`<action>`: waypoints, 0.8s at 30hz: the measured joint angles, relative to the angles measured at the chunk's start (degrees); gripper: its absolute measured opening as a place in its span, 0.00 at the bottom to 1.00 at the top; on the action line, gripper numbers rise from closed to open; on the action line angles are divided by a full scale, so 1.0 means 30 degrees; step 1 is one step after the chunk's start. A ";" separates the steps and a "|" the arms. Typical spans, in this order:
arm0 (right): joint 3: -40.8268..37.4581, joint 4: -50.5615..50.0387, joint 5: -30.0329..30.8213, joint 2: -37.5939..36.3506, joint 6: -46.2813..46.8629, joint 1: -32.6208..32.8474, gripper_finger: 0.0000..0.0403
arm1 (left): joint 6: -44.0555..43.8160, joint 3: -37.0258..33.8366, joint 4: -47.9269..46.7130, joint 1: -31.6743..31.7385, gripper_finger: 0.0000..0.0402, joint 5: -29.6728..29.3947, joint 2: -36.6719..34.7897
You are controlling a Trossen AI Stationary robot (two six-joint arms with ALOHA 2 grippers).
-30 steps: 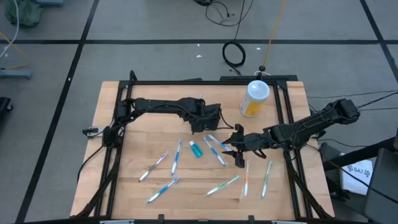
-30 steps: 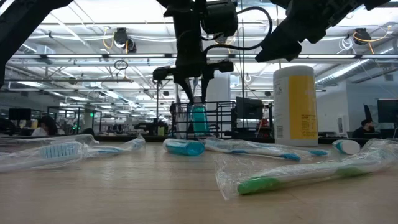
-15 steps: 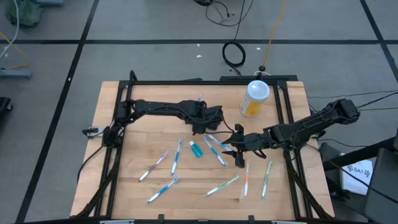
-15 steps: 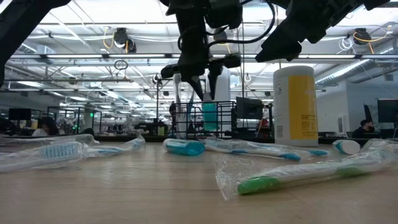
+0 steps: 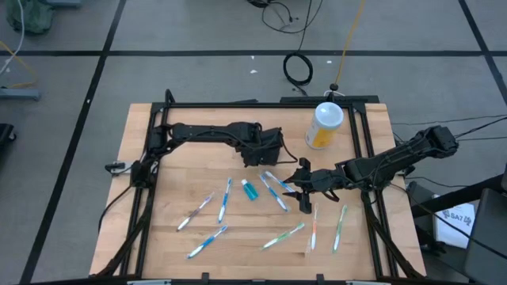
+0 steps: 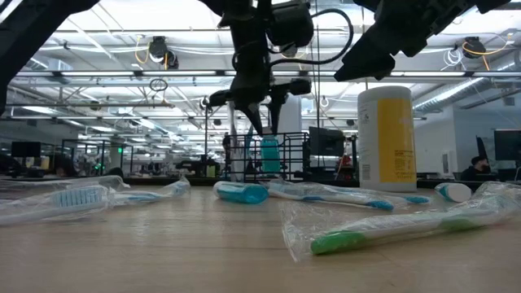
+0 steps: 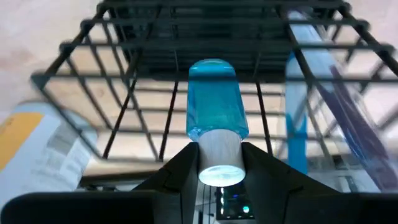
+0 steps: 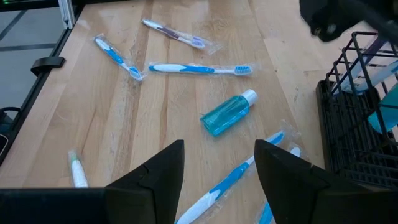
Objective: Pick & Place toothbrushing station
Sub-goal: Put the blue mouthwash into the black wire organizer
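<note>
Left fingers pinch blue bottle, cap half-hidden

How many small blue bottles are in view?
2. One blue bottle lies on the table among toothbrushes; the other blue bottle is held by its cap in the left gripper at the wire caddy. More may be hidden.

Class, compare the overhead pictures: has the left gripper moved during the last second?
Yes. The left gripper, holding a small blue bottle, shifted slightly, with a small turn.
</note>
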 joint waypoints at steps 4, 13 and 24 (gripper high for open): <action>0.0000 0.0009 0.0007 0.0000 0.0000 0.0000 0.46 | 0.0197 -0.0007 -0.0005 -0.0093 0.29 -0.0213 0.0560; 0.0007 -0.0086 0.0002 -0.0007 -0.0046 -0.0005 0.46 | 0.0139 0.0000 0.0289 -0.0109 0.29 -0.0872 0.0989; 0.0007 -0.0137 0.0007 -0.0007 -0.0437 0.0000 0.46 | -0.0366 0.0000 0.0339 -0.0175 0.29 -0.1057 0.0989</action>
